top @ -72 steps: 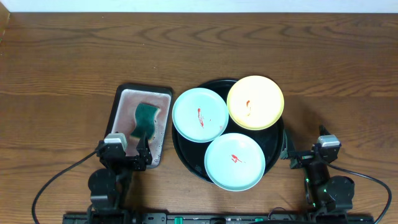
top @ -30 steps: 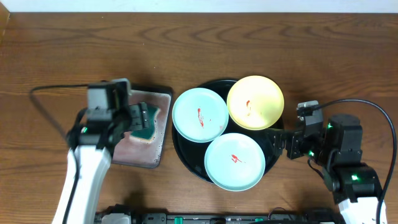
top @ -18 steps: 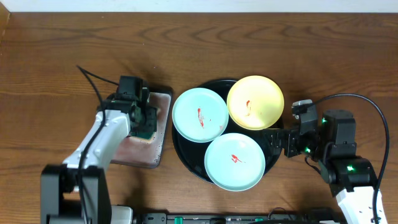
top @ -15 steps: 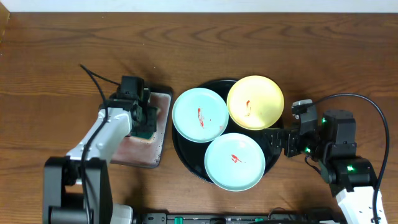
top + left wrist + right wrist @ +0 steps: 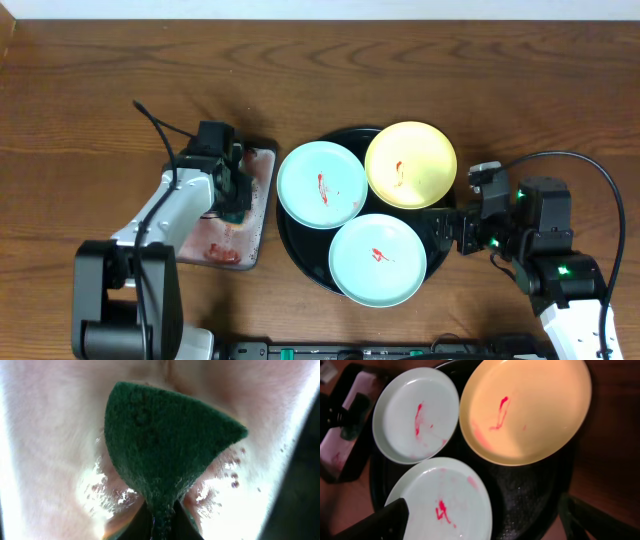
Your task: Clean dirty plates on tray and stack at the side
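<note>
Left claw (image 5: 231, 192) clenched on green sponge (image 5: 165, 455), down in the wet rectangular tray (image 5: 222, 240). Right claw (image 5: 448, 232) spread open; three red-smeared plates (image 5: 445, 505) sat on black tray (image 5: 530, 490) just ahead of it.

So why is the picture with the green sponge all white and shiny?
Left wrist view: the camera sits very close, so the green sponge looks soft and the wet pale rectangular tray under it blows out white with glare. Right wrist view: dimmer, plates sharp. Overhead view: evenly lit.
</note>
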### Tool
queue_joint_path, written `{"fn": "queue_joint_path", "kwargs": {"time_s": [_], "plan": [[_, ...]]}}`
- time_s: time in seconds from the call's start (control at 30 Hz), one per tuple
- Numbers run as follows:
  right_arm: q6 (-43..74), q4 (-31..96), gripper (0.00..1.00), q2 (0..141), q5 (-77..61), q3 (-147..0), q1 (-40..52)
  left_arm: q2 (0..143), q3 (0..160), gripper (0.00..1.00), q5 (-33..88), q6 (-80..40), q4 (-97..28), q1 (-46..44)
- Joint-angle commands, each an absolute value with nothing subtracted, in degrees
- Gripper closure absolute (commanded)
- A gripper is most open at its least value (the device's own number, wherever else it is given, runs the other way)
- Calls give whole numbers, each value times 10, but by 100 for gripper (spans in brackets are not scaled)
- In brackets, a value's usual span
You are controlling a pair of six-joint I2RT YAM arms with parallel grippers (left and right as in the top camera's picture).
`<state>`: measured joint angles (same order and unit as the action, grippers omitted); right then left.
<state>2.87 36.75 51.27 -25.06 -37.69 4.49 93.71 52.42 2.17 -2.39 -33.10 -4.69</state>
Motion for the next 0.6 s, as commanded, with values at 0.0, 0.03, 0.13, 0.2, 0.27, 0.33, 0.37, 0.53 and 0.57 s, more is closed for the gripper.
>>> {"fn": "queue_joint_path", "kwargs": {"time_s": [0.0,0.03,0.13,0.2,0.27,0.33,0.37,0.53,0.57], "plan": [[-5,375,10,517,-290,-385,54,877,528,93,40,-52,-345,-46],[-5,376,11,520,-290,-385,54,864,528,92,60,-52,-346,-43],[-5,384,15,536,-290,-385,61,825,528,92,114,-66,-347,-29],[-5,385,16,550,-290,-385,72,806,528,93,116,-93,-347,-15],[-5,385,17,576,-290,-385,90,785,527,92,119,-110,-347,3],[-11,384,18,596,-289,-385,102,772,527,93,146,-110,-346,14],[-14,383,20,604,-287,-385,107,766,527,93,164,-111,-346,19],[-13,384,24,655,-253,-385,120,740,512,93,243,-118,-335,52],[-11,383,24,663,-253,-385,120,739,509,93,252,-117,-335,58]]}}
